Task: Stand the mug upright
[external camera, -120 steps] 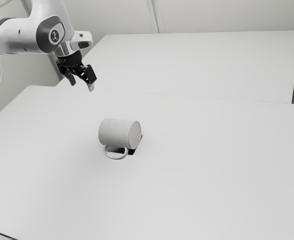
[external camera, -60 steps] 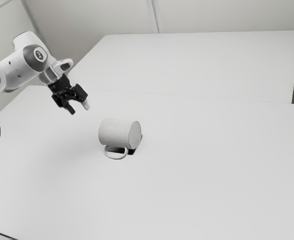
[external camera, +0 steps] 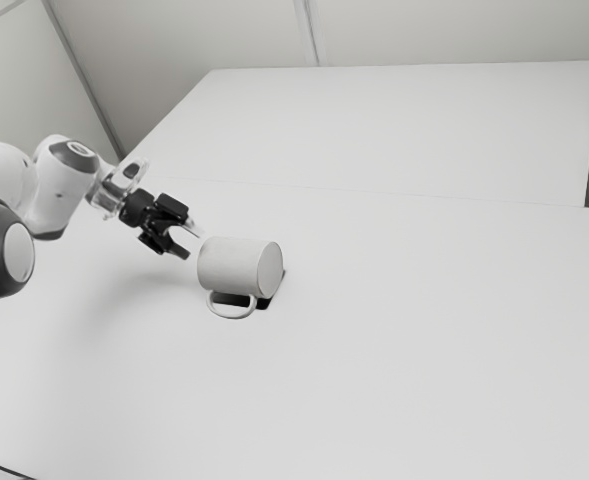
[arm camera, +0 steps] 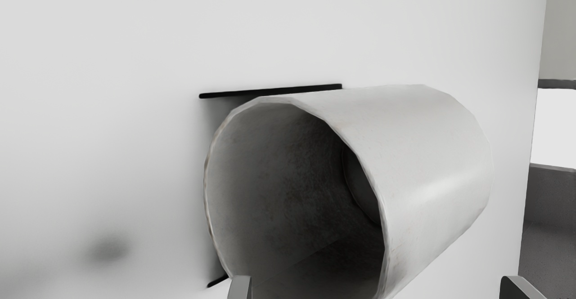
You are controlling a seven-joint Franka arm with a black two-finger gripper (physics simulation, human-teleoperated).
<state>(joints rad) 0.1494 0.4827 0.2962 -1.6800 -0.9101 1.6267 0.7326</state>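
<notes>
Toward nine o'clock in the exterior view, the arm [external camera: 59,192] ends in a black gripper [external camera: 191,244], at the mug's ten o'clock and near it. Pincer state: wide apart, nothing held; contact with the mug cannot be determined. Next rightward, the mug [external camera: 229,263] lies on its side on the table [external camera: 404,330]. Its mouth [arm camera: 288,186] faces roughly nine o'clock, toward the gripper; the handle [external camera: 232,316] points to six; the base [external camera: 271,269] faces three.

Handling assessment: probably rigid ceramic, moderate in weight, smooth enough to slip, liable to chip if knocked. A push could roll it, though the handle may check this. Recommended hold: pinch the wall [arm camera: 418,155] at the mouth end, one finger inside, one outside, firmly, since the base's weight may swing it. The base should be turned down gently.
</notes>
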